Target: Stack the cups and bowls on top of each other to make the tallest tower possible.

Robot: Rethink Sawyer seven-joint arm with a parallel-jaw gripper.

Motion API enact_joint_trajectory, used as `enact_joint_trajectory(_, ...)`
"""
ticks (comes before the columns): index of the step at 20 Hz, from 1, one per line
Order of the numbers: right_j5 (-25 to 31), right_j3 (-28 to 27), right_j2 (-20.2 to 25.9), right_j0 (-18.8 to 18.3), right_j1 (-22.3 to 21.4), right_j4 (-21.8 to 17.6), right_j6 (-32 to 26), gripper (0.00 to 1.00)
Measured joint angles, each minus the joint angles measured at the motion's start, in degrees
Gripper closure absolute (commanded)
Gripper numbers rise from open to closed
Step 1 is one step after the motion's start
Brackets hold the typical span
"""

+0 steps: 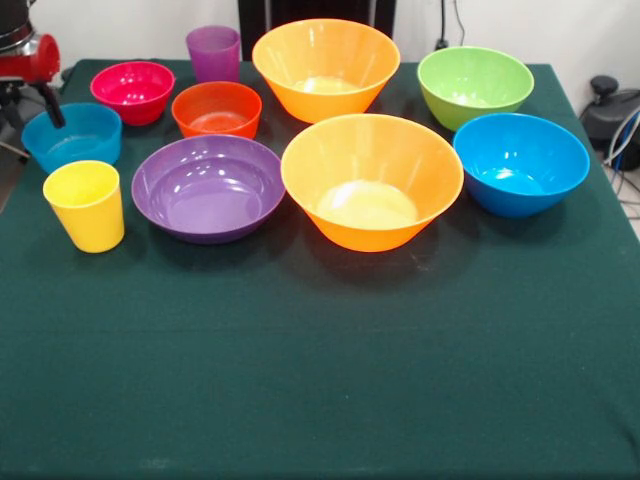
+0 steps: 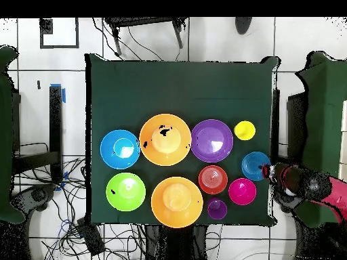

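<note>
Glossy round plastic bowls sit separately on the green cloth worktop (image 1: 320, 380), nothing stacked. Landmark: near large orange bowl (image 1: 372, 180). Second orange bowl (image 1: 326, 66) behind it, shallow purple bowl (image 1: 209, 187) beside it, blue bowl (image 1: 521, 163) opposite. Tapered yellow cup (image 1: 85, 205) beyond purple bowl. Both views show red-black arm (image 2: 305, 184) off the worktop edge by the teal bowl (image 2: 255, 165); cannot tell whether the jaws are apart.

Two large orange bowls (image 1: 372, 180), six smaller bowls (image 1: 521, 163), two cups (image 1: 86, 205), none stacked.
</note>
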Motion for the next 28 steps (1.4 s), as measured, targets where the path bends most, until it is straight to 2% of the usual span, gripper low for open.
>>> enact_joint_trajectory(13,0.0,0.0,0.0,0.0,-0.6,-0.1,0.0,0.0)
enact_joint_trajectory(14,-0.4,0.0,0.0,0.0,-0.5,-0.1,0.0,1.0)
enact_joint_trajectory(28,-2.2,0.0,0.0,0.0,-0.3,-0.1,0.0,1.0)
